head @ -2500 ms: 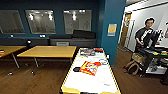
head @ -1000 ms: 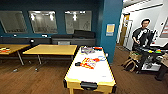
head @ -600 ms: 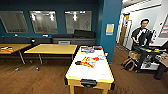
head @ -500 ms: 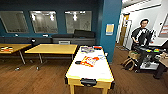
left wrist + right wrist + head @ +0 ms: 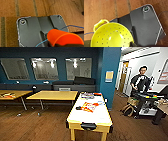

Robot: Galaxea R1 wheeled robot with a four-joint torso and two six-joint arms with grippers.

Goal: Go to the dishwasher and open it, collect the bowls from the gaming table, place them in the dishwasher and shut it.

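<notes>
Two wooden tables [image 5: 53, 95] stand along the dark blue wall [image 5: 50, 54] with its three windows [image 5: 45, 68], and nearer the camera a white-topped game table [image 5: 100, 114] with a yellow frame reaches forward over the wood-plank floor [image 5: 32, 127]. On that surface a red and orange printed patch [image 5: 89, 107] lies near the middle, a small dark item [image 5: 78, 107] sits just beside it toward the left edge, and some coloured things [image 5: 88, 95] rest at the far end; what they are cannot be told. A dark sofa [image 5: 75, 84] runs under the windows. To the right of the blue pillar, which carries a pale poster [image 5: 109, 76] whose writing is too blurred to read, a person [image 5: 140, 80] in dark clothes stands behind a cart [image 5: 146, 103]. No brand or lettering can be read anywhere. The dishwasher is not to be seen from here. In the left wrist view an orange bowl [image 5: 62, 37] shows close against the robot's dark plate, over the plank floor; whether the left claw grips it, or how far it is spread, cannot be told. In the right wrist view a yellow-green colander bowl [image 5: 111, 36] with small holes and a loop handle [image 5: 99, 23] sits likewise close, and the right claw's state cannot be told either.
</notes>
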